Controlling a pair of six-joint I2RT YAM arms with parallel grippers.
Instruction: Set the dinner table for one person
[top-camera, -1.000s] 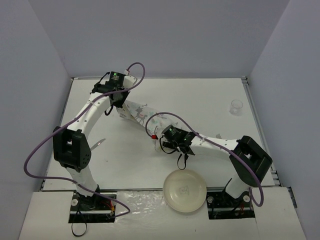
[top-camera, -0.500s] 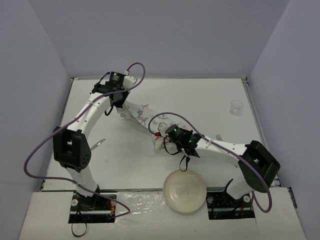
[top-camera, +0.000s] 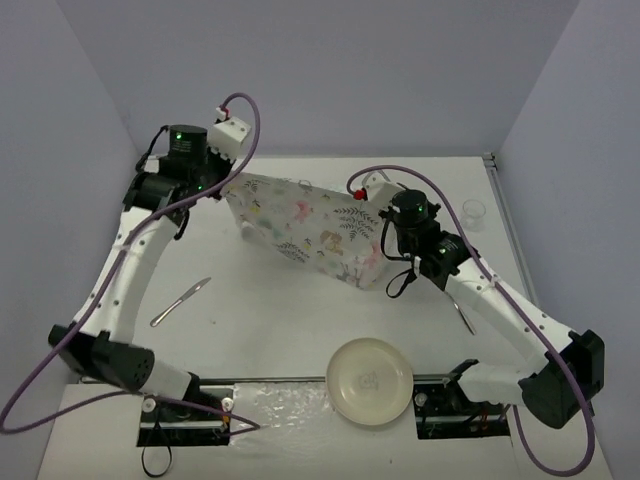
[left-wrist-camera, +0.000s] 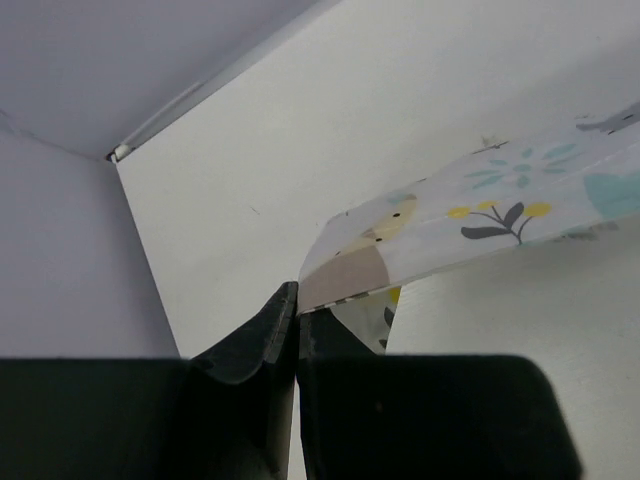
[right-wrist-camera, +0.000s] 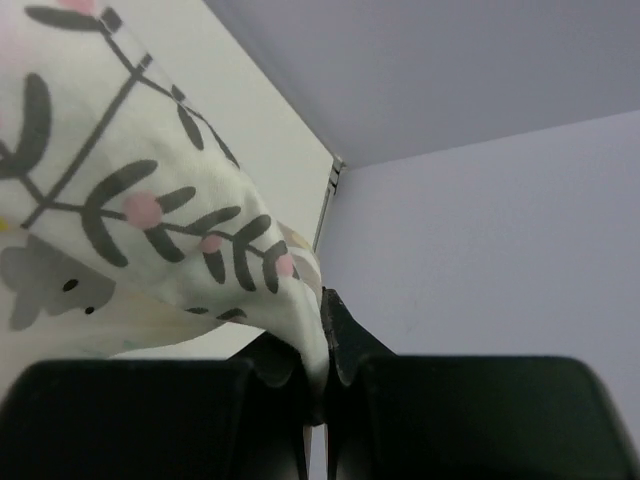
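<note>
Left gripper (left-wrist-camera: 297, 305) is clamped on the placemat's (top-camera: 305, 228) upper-left corner and right gripper (right-wrist-camera: 322, 318) on its right edge. They hold it stretched above the table (top-camera: 260, 325) at mid-frame, probably to lay it flat.

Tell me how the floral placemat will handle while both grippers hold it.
Likely floppy: the placemat sags and folds between the left gripper and right gripper. Probably light, since thin fingertip pinches at its corners hold it up. It may swing or drape unevenly when lowered.

White floral placemat (top-camera: 310, 232); cream plate (top-camera: 369, 380); white table (top-camera: 270, 320).
</note>
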